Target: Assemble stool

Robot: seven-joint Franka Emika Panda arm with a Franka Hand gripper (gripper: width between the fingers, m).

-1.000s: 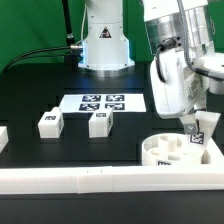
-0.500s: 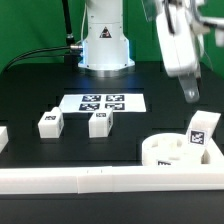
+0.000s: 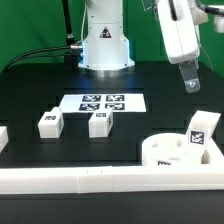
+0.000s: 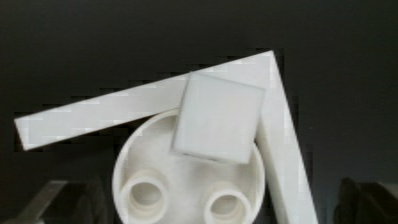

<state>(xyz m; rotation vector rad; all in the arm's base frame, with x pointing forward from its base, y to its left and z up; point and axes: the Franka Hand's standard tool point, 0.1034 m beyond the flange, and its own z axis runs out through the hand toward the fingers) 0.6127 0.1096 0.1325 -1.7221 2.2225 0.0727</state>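
The white round seat (image 3: 160, 152) lies at the exterior view's right, against the front rail. One blocky tagged leg (image 3: 203, 131) stands upright in a socket at its rim. Two more legs (image 3: 49, 122) (image 3: 100, 123) rest loose on the black table beside the marker board. My gripper (image 3: 190, 82) hangs open well above the seat, holding nothing. In the wrist view the seat (image 4: 151, 165) shows two empty sockets, the standing leg (image 4: 222, 115) rises from its edge, and my gripper (image 4: 214, 208) shows only dim fingers at the frame's corners.
The marker board (image 3: 104, 102) lies flat mid-table in front of the robot base (image 3: 105, 45). A long white rail (image 3: 70, 180) runs along the front edge and meets another rail (image 4: 134, 108) in a corner at the seat's front right.
My gripper opened off the leg in the seat and rose up and back. The leg stays standing in its socket. The loose legs have not moved.
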